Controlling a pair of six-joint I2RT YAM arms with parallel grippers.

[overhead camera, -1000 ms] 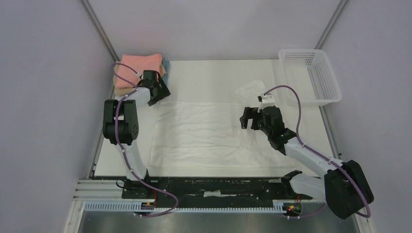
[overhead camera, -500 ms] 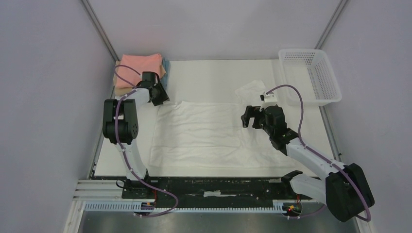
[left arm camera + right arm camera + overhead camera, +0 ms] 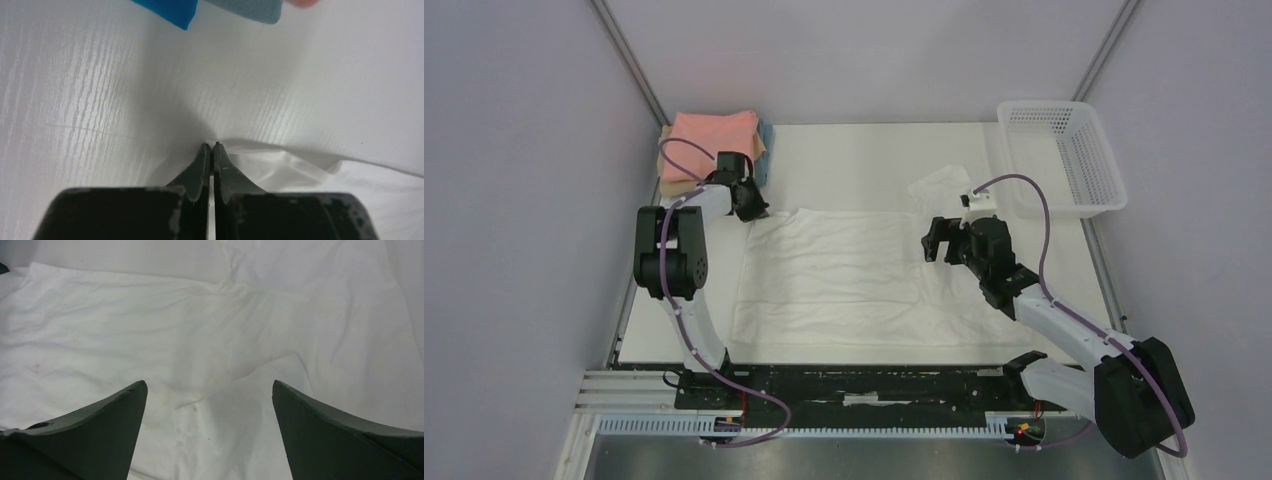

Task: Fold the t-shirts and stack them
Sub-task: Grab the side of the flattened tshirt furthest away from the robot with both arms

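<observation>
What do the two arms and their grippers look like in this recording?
Both arms are built of white links with bulky black joint housings: left arm, right arm. A purple cable loops along each. The left gripper and right gripper have dark, matte fingers that taper to wedge tips. No markings or sleeves show.

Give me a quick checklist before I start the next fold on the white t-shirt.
1. Left hand shut at the white t-shirt far-left corner: ok.
2. Cloth actually pinched in it: cannot tell.
3. Right hand open over the shirt's right part: ok.
4. Right hand holding cloth: not ok.
5. Shirt lying flat: not ok, right end rumpled.
6. Folded t-shirt stack apart from the left hand: ok.
</observation>
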